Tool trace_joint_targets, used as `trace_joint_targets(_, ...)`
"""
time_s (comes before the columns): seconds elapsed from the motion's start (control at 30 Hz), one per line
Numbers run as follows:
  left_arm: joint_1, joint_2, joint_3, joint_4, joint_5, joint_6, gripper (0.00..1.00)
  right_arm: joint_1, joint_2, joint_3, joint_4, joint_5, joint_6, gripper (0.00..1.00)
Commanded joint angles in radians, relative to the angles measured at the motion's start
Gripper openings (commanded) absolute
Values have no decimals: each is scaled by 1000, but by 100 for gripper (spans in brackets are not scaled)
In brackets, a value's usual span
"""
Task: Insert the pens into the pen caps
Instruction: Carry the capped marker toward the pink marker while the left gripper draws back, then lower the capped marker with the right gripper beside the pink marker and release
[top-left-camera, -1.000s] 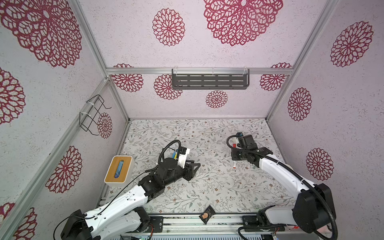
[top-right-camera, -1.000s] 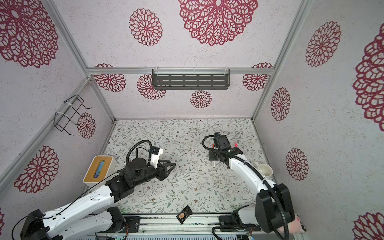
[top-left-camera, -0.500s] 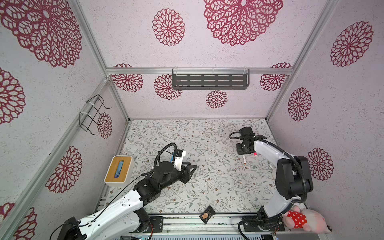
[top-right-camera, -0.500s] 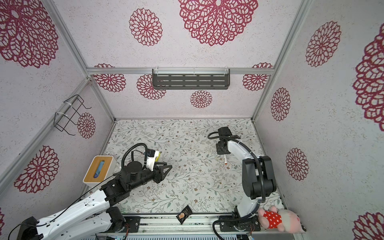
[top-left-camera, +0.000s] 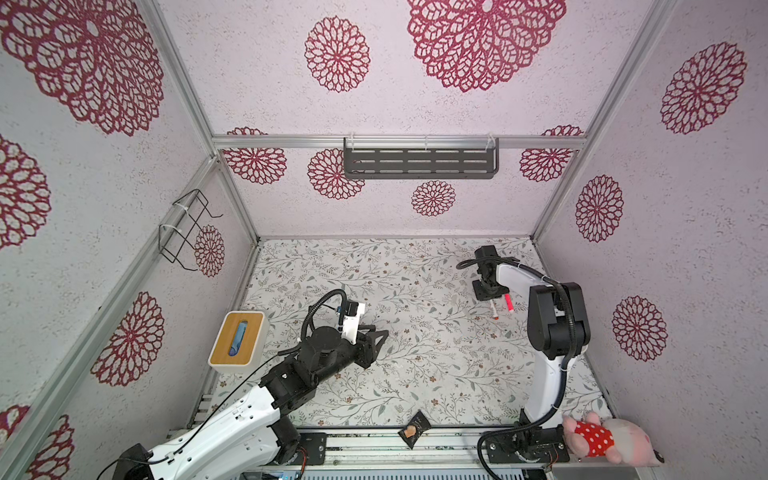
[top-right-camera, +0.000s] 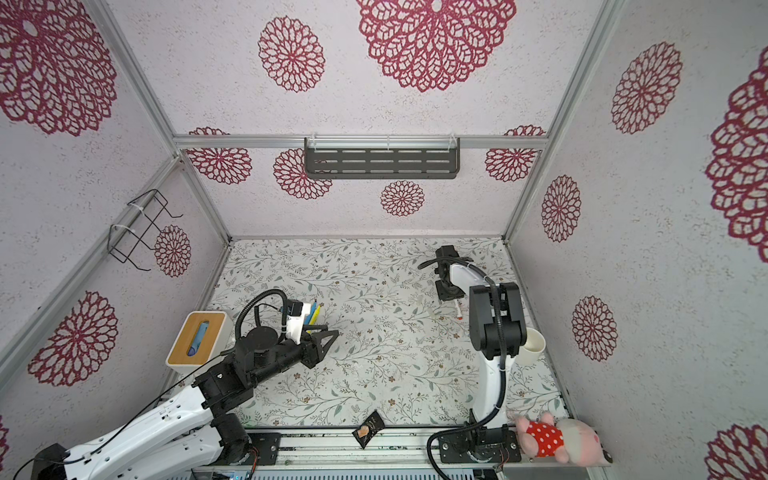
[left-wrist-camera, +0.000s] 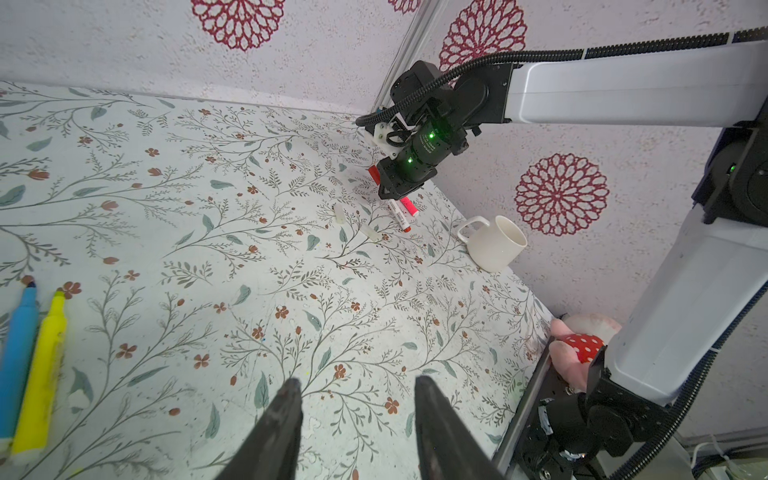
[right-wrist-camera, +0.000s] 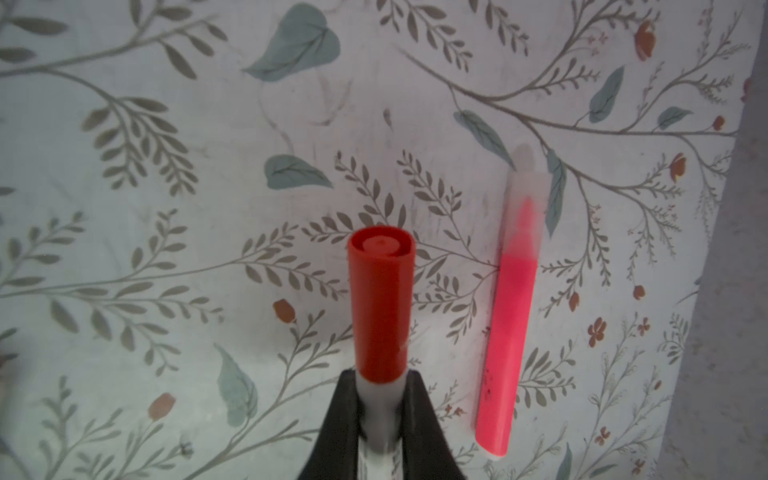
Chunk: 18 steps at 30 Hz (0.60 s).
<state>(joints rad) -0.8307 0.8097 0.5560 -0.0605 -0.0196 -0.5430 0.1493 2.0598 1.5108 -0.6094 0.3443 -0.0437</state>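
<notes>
At the front rail, a dark snack packet (top-left-camera: 413, 430) and, by the base of the right arm (top-left-camera: 548, 374), a plush toy (top-left-camera: 598, 438).

Next in, left arm (top-left-camera: 249, 411) slanting low over the floral bench (top-left-camera: 415, 374), elbow bent, forearm nearly level. At its end, left gripper (left-wrist-camera: 355, 384) released: jaws parted over bare cloth, nothing between them. Just beside that gripper's wrist, toward the back wall, a blue pen (left-wrist-camera: 16, 353) and a yellow pen (left-wrist-camera: 41, 374) lying side by side, uncapped, tips aimed the same way as the gripper. Well across from it, by the right wall, a white mug (left-wrist-camera: 494, 245) standing upright.

Beyond, between the two grippers but much nearer the right one, a clear pen cap (left-wrist-camera: 339, 214) and a second clear pen cap (left-wrist-camera: 370, 232) loose on the bench, apart from each other.

Farthest, right arm standing steeply from its base, folded at a high elbow, forearm stretched toward the back wall, wrist tipped downward. There, right gripper (right-wrist-camera: 380, 382) clenched on the white barrel of a red-capped pen (right-wrist-camera: 379, 332), capped end jutting beyond the jaws. Just beside that gripper, toward the right wall, a pink pen (right-wrist-camera: 509, 332) flat on the bench, roughly parallel to the held pen, tip inside a clear cap (right-wrist-camera: 525, 195).
</notes>
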Motion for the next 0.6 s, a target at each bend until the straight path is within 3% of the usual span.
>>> trace_joint_targets(0.0, -4, -12, -7, -12, -27, 12, 47, -14, 8, 47, -41, 65, -15, 6)
trace_joint_targets(0.3, -4, -3, 5, -16, -31, 18, 47, -34, 54, 89, -52, 91, -5, 14)
trace_joint_targets(0.37, -4, -1, 7, -13, -30, 16, 47, -34, 56, 91, -52, 99, 0, 23)
trace_joint_targets(0.43, -4, 1, 11, -13, -27, 16, 47, -34, 50, 96, -61, 117, 14, 39)
trace_joint_targets(0.57, -3, 4, 15, -7, -28, 18, 47, -23, 3, 73, -51, 118, 26, 48)
